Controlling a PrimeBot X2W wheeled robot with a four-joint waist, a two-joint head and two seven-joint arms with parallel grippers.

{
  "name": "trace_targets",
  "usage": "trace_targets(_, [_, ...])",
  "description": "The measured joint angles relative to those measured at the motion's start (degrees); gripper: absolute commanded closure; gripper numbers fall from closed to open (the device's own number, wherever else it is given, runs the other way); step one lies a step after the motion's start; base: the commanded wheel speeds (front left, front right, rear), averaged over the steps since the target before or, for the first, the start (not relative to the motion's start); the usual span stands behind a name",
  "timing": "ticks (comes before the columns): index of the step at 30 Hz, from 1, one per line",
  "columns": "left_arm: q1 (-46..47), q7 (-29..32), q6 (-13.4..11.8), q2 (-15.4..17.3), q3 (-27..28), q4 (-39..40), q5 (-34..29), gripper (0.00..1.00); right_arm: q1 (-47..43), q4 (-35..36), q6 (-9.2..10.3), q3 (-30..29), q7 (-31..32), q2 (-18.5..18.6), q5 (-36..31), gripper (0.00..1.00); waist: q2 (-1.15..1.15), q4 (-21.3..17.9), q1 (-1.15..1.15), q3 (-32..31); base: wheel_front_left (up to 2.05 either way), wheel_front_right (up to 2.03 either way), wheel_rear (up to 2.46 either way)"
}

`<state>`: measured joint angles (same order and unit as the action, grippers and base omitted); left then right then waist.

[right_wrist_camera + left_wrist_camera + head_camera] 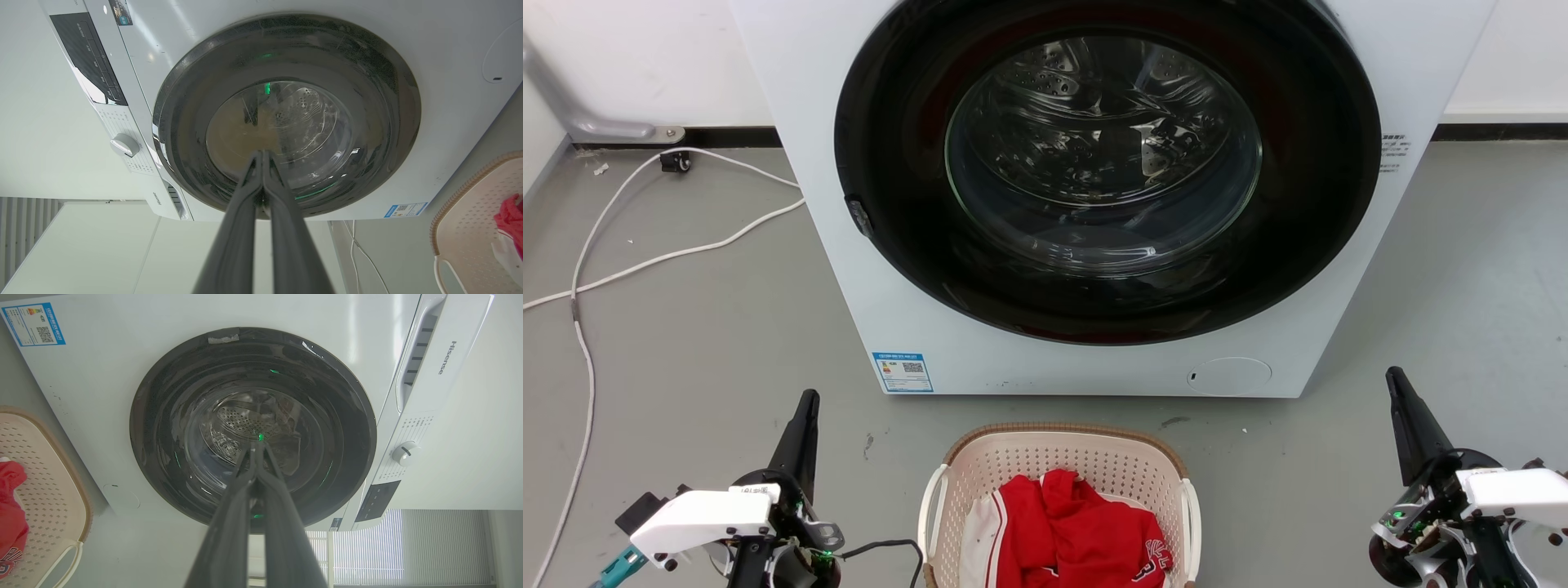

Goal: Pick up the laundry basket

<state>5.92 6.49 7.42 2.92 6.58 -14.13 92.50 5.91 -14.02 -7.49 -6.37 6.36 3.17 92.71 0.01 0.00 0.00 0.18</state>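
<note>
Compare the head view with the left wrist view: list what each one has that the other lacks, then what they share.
The head view adds the white floor cable and the right gripper. The left wrist view adds the washer's control dial, the Hisense drawer and window blinds. Shared: the washer door, the blue label, the laundry basket holding a red garment, and the left gripper, fingers together.

The brand name Hisense (447,357) stood on the washing machine's (102,375) top front panel (457,326); the print on its blue energy label (33,324) was too small to read.
</note>
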Motion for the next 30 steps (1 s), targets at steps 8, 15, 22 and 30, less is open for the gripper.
trace_targets(8, [0.00, 0.00, 0.00, 0.00, 0.01, 0.00, -0.01, 1.00, 0.00, 0.00, 0.00, -0.02, 0.07, -0.02, -0.01, 1.00, 0.00, 0.00, 0.00, 0.00, 0.00, 0.00, 0.00])
trace_targets(15, [0.01, 0.00, 0.00, 0.00, 0.02, 0.00, -0.02, 1.00, 0.00, -0.01, 0.00, -0.04, 0.08, -0.04, -0.01, 1.00, 0.00, 0.00, 0.00, 0.00, 0.00, 0.00, 0.00])
trace_targets(22, [0.01, 0.00, 0.00, 0.00, 0.02, 0.00, -0.05, 1.00, 0.00, -0.01, 0.00, -0.05, 0.09, -0.05, -0.01, 1.00, 0.00, 0.00, 0.00, 0.00, 0.00, 0.00, 0.00])
trace_targets(30, [0.01, 0.00, 0.00, -0.01, 0.03, 0.00, -0.05, 1.00, 0.00, -0.01, 0.00, -0.08, 0.15, -0.08, -0.01, 1.00, 0.00, 0.00, 0.00, 0.00, 0.00, 0.00, 0.00])
